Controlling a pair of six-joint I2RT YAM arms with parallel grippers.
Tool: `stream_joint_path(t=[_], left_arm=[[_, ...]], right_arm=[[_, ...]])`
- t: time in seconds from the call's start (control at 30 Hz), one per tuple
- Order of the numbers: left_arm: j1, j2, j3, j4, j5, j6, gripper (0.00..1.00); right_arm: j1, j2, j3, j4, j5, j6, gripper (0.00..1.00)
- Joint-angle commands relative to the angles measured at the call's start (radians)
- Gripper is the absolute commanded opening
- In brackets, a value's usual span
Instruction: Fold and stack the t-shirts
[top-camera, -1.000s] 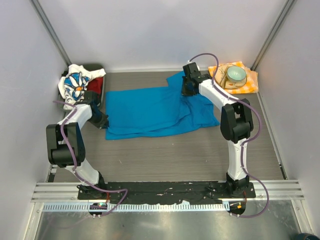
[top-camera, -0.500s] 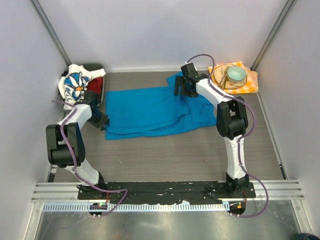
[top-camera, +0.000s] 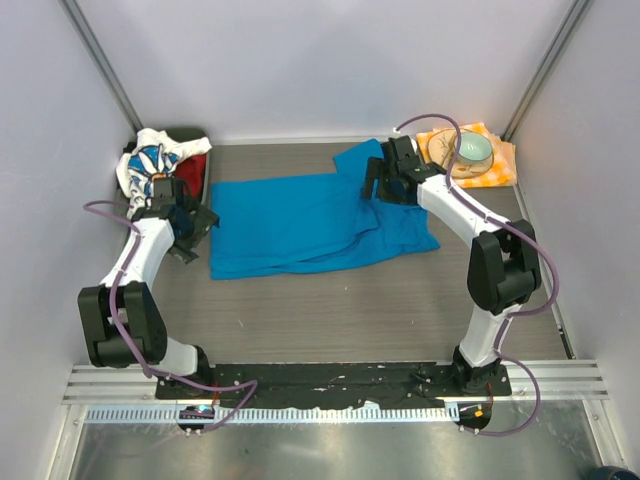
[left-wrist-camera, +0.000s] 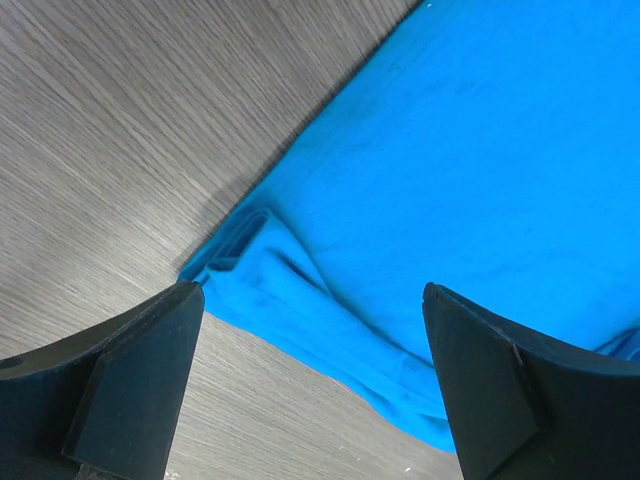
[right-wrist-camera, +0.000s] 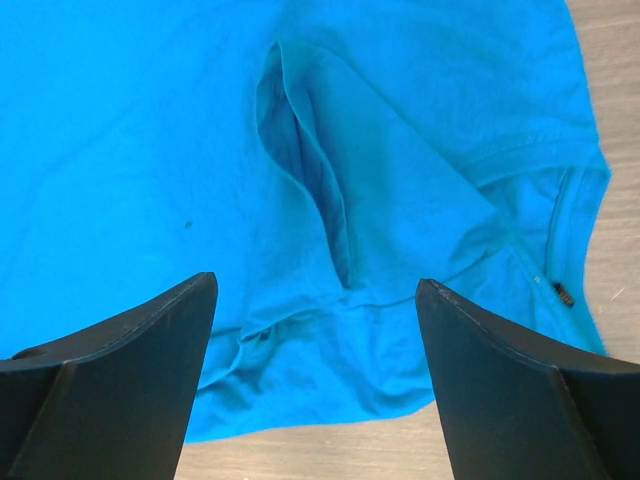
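Note:
A plain bright blue t-shirt (top-camera: 310, 220) lies folded lengthwise across the middle of the table. My left gripper (top-camera: 197, 232) hovers at its left end, open and holding nothing. In the left wrist view the shirt's folded corner (left-wrist-camera: 240, 250) lies between the spread fingers (left-wrist-camera: 120, 390). My right gripper (top-camera: 383, 185) stands open over the shirt's right end. The right wrist view shows creased blue cloth (right-wrist-camera: 300, 180) and the collar (right-wrist-camera: 565, 240) below its jaws. A daisy-print t-shirt (top-camera: 150, 165) and a red one (top-camera: 200, 165) are heaped at the back left corner.
An orange-and-white checked napkin (top-camera: 497, 165) with a pale green bowl (top-camera: 471, 150) on a wooden plate sits at the back right. White walls enclose the table on three sides. Bare wood-grain table (top-camera: 340, 310) lies in front of the shirt.
Both grippers have opened and let go of the blue shirt. The left gripper has drawn back from the shirt's left edge; the right arm has swung a little to the right.

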Motion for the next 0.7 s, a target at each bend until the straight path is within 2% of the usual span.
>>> stream_joint_path(t=[0.0, 0.07, 0.13, 0.5, 0.67], left_arm=[[0.000, -0.048, -0.024, 0.010, 0.046, 0.021, 0.96], [0.000, -0.054, -0.030, 0.014, 0.052, 0.024, 0.95], [0.000, -0.056, -0.032, 0.014, 0.058, 0.028, 0.95], [0.000, -0.048, -0.029, 0.012, 0.060, 0.039, 0.94], [0.000, -0.047, -0.029, 0.012, 0.058, 0.040, 0.94]], right_arm=[[0.004, -0.018, -0.051, 0.038, -0.040, 0.051, 0.81], [0.007, -0.004, -0.060, 0.054, -0.072, 0.067, 0.71], [0.010, 0.005, -0.065, 0.074, -0.083, 0.071, 0.65], [0.018, 0.090, -0.056, 0.107, -0.118, 0.090, 0.61], [0.019, 0.100, -0.060, 0.114, -0.108, 0.085, 0.54]])
